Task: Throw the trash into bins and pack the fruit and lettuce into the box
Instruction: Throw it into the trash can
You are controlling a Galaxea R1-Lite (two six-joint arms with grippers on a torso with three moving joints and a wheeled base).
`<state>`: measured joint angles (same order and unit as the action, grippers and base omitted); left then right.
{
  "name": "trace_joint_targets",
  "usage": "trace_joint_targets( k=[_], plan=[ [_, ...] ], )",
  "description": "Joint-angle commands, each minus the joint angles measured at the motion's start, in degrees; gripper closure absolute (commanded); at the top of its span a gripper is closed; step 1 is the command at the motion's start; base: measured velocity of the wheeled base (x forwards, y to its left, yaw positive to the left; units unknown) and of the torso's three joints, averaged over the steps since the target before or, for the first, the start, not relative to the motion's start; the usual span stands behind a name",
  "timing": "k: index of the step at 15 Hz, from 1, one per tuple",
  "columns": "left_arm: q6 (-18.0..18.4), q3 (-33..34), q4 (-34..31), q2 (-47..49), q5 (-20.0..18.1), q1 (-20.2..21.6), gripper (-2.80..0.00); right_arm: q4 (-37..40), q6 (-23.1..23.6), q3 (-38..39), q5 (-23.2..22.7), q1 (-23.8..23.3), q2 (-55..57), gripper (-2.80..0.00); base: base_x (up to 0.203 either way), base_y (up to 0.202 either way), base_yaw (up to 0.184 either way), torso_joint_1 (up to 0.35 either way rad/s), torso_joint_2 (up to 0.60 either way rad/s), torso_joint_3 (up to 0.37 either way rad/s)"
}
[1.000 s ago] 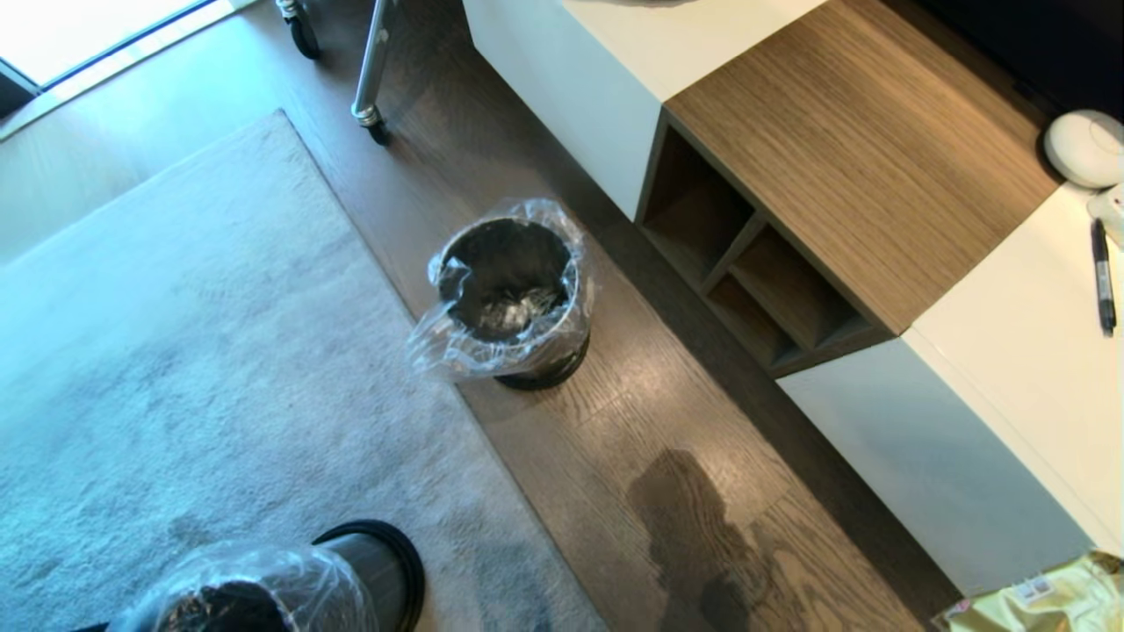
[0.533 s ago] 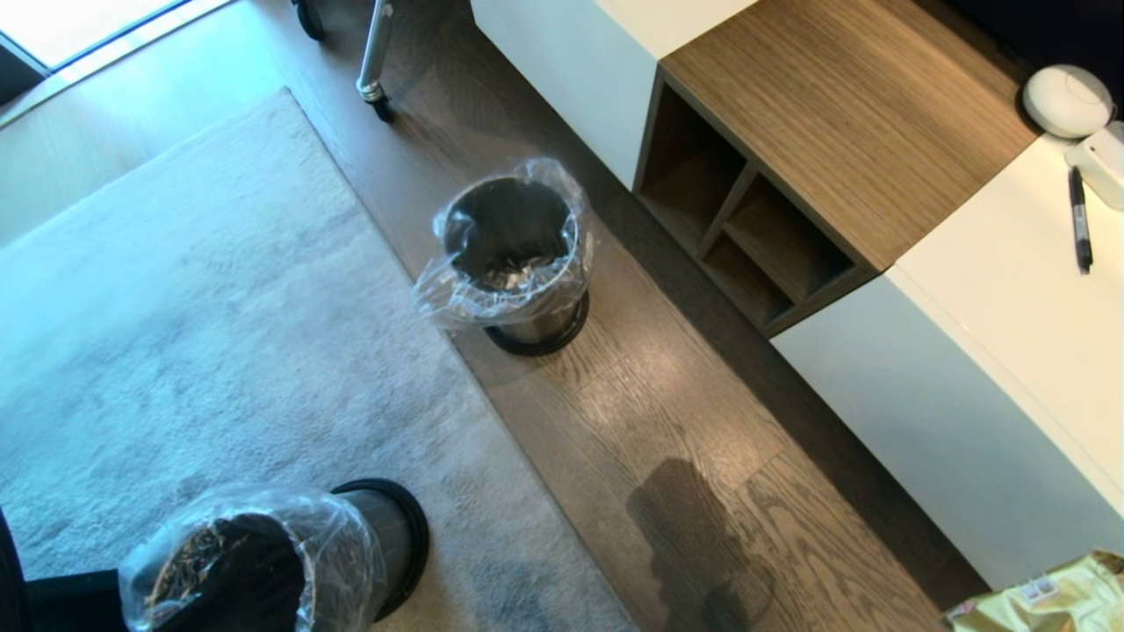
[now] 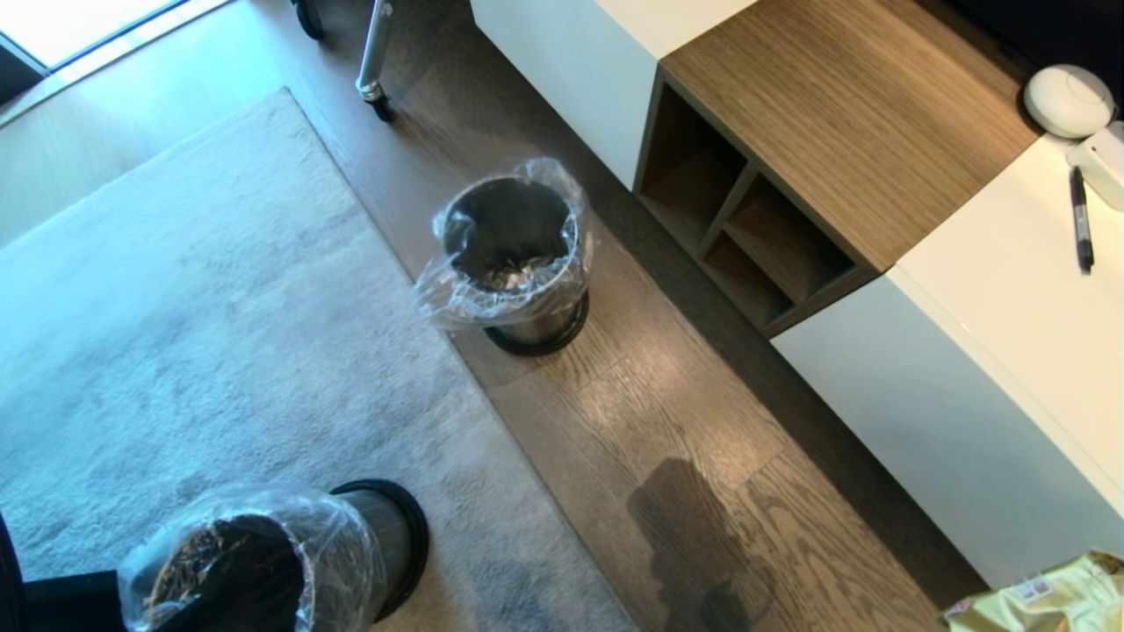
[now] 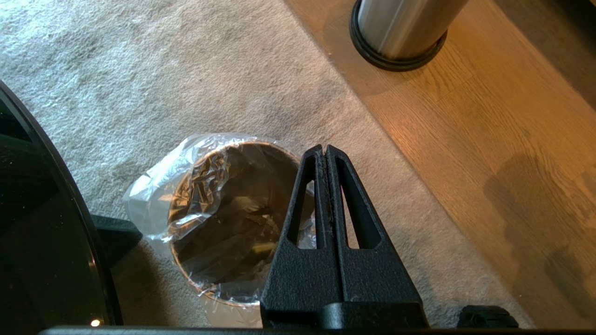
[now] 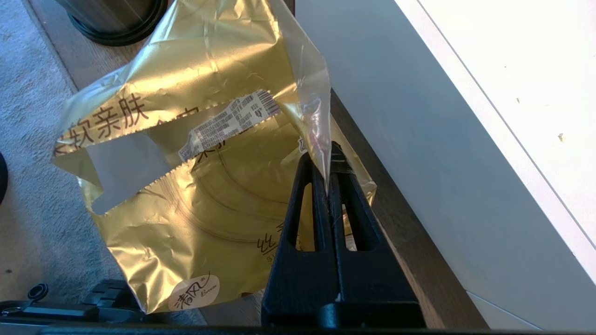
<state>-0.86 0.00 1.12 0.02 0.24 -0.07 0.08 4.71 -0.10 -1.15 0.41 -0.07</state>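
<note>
Nothing among the objects has shifted since a second ago; only the viewpoint has swung, so both bins now sit higher in the head view, the nearer bin point(image 3: 255, 562) on the rug point(image 3: 176, 351), the farther bin point(image 3: 514, 254) on the wooden floor. Right gripper point(image 5: 328, 160) fingers are clenched on one edge of the gold wrapper point(image 5: 186, 139), which hangs beside the white cabinet point(image 5: 419, 139); left gripper point(image 4: 324, 151) is closed and empty above the nearer bin. Judged progress: early, wrapper not yet dropped, no tissue, fruit, lettuce or box in view.
</note>
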Motion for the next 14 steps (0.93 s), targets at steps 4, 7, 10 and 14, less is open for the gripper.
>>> trace_joint_targets(
  k=[4, 7, 10, 14],
  plan=[
    [-0.07, 0.0, 0.02, 0.02, 0.02, 0.03, 0.0, 0.01, 0.04, 0.01, 0.0, 0.02, 0.07, 0.0, 0.0, 0.0, 0.0, 0.0, 0.0, 0.0],
    [-0.1, 0.0, 0.02, -0.02, 0.02, 0.06, 0.0, 0.01, 0.04, 0.01, 0.0, 0.02, 0.07, 0.0, 0.0, 0.0, 0.0, 0.002, 0.0, 0.046],
    [-0.13, 0.0, 0.02, -0.02, 0.02, -0.01, 0.0, 0.01, 0.04, 0.01, -0.08, 0.02, 0.07, 0.0, 0.0, 0.0, 0.0, 0.002, 0.0, 0.168],
    [-0.14, 0.0, 0.02, -0.02, 0.02, -0.01, 0.0, 0.01, 0.04, 0.01, 0.0, 0.02, 0.07, 0.0, 0.0, 0.0, 0.0, 0.002, 0.0, 0.197]
  ],
)
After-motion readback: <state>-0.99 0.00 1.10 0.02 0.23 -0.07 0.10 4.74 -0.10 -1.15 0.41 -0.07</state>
